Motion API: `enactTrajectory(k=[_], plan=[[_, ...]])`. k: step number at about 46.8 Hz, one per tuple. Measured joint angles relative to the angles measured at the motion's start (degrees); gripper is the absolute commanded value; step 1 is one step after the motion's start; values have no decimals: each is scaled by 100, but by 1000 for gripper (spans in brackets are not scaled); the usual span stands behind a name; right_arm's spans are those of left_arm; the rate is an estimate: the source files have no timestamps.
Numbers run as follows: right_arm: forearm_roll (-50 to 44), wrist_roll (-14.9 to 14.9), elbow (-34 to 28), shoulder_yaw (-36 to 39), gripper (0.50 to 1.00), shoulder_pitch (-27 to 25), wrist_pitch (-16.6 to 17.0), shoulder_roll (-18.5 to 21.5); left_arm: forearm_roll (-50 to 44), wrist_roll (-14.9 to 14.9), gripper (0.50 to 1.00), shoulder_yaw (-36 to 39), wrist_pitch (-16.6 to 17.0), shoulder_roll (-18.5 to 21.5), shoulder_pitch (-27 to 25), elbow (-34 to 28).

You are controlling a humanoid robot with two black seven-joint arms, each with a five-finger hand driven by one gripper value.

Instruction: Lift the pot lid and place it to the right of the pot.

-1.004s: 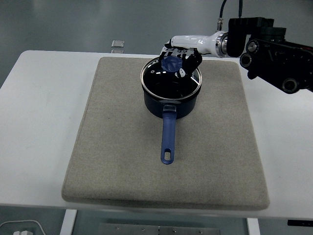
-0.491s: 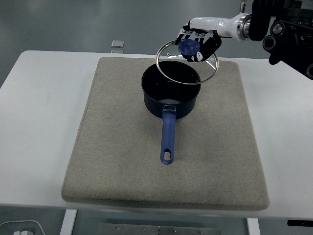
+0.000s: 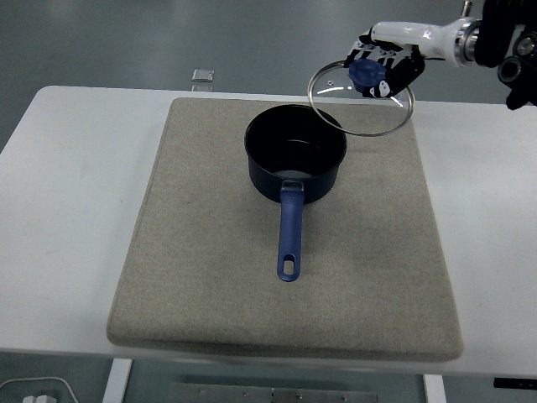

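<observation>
Lid (image 3: 362,107) aloft, right hand (image 3: 388,65) clamped on its knob.
We lower it level onto the mat (image 3: 403,218), clear of the pot (image 3: 295,164).

A dark navy pot (image 3: 295,159) with a brighter blue handle (image 3: 289,235) is seen on a beige-grey mat (image 3: 210,277) over a white table (image 3: 59,210). A clear glass lid (image 3: 357,105) with a silver rim and blue knob (image 3: 366,74) is held by a black-and-white hand (image 3: 388,67).
</observation>
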Motion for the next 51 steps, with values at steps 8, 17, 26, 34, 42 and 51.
enactTrajectory(k=[8, 17, 26, 34, 42, 51], plan=[[-68, 0, 6, -12, 500, -218, -73, -134, 0, 0, 1000, 0, 0, 0, 0, -1], [-68, -1, -6, -46, 500, -478, -304, -272, 0, 0, 1000, 0, 0, 0, -1, 0], [-64, -1, -106, -73, 500, -775, -556, -212, 0, -2, 1000, 0, 0, 0, 0, 0], [-63, -1, -145, -83, 500, -941, -683, -170, 0, -2, 1000, 0, 0, 0, 0, -1], [-64, -1, -165, -91, 500, -1073, -779, -129, 0, -1, 1000, 0, 0, 0, 1, 1], [-86, -3, -249, -86, 500, -1184, -788, -41, 0, 0, 1000, 0, 0, 0, 0, 0]])
